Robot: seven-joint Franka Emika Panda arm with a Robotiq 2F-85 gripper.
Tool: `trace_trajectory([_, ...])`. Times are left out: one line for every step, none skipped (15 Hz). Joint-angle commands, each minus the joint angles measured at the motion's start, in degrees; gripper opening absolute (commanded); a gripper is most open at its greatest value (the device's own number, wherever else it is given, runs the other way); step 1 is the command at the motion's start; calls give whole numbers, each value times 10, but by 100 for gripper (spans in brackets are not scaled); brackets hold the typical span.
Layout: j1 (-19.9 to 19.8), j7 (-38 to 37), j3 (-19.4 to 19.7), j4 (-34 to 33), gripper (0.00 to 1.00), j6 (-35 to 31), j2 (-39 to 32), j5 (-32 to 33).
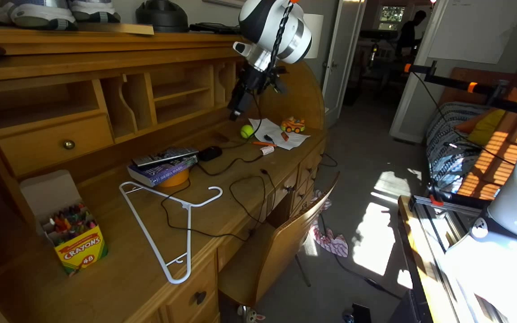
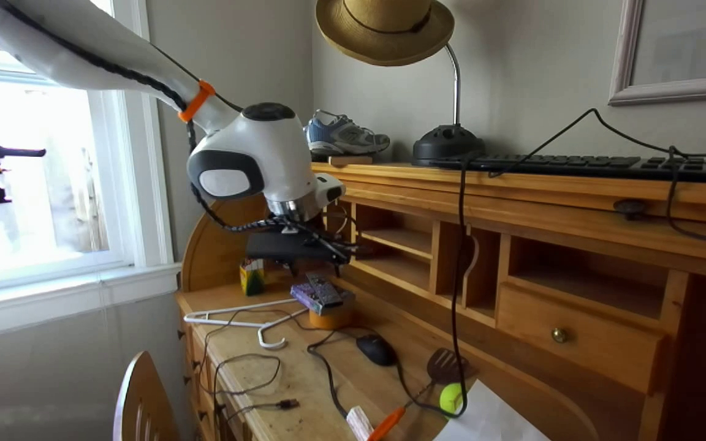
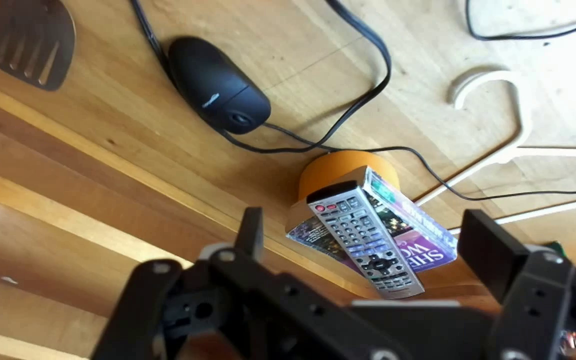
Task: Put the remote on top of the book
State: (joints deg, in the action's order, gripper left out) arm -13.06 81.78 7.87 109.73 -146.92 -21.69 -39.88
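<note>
The remote (image 3: 373, 245) is a slim silver bar with a black end and many buttons. It lies diagonally on top of the book (image 3: 425, 250), its silver end reaching past the book's edge. The remote (image 1: 165, 157) (image 2: 325, 290) and the purple book (image 1: 165, 175) (image 2: 305, 296) show in both exterior views. The book rests tilted on a round orange object (image 3: 335, 167). My gripper (image 3: 370, 237) is open and empty, above and apart from the remote, which appears between its fingers in the wrist view. The gripper also shows in both exterior views (image 1: 258, 96) (image 2: 314, 269).
A black mouse (image 3: 218, 82) with its cable lies beside the orange object. A white hanger (image 1: 190, 224) and a crayon box (image 1: 81, 249) are on the desk. A spatula (image 2: 445, 365), tennis ball (image 2: 451, 398) and paper (image 2: 491, 419) lie farther along. Shelf cubbies (image 1: 182, 85) line the back.
</note>
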Motion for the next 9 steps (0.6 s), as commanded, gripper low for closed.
trace_trajectory([88,-156,104,110,100,39,125,75])
trace_trajectory([110,-198,133,115,100,56,141,102])
trace_trajectory([133,-241,166,117,100,76,157,132])
trace_trajectory([150,-283,191,116,100,93,170,160])
trace_trajectory([164,-325,211,111,100,107,180,187])
trace_trajectory([173,-369,228,102,100,128,188,217])
trace_trajectory([179,-411,239,91,100,155,196,247])
trace_trajectory([176,-453,235,72,100,217,209,287])
trace_trajectory([107,-476,152,74,100,266,232,302])
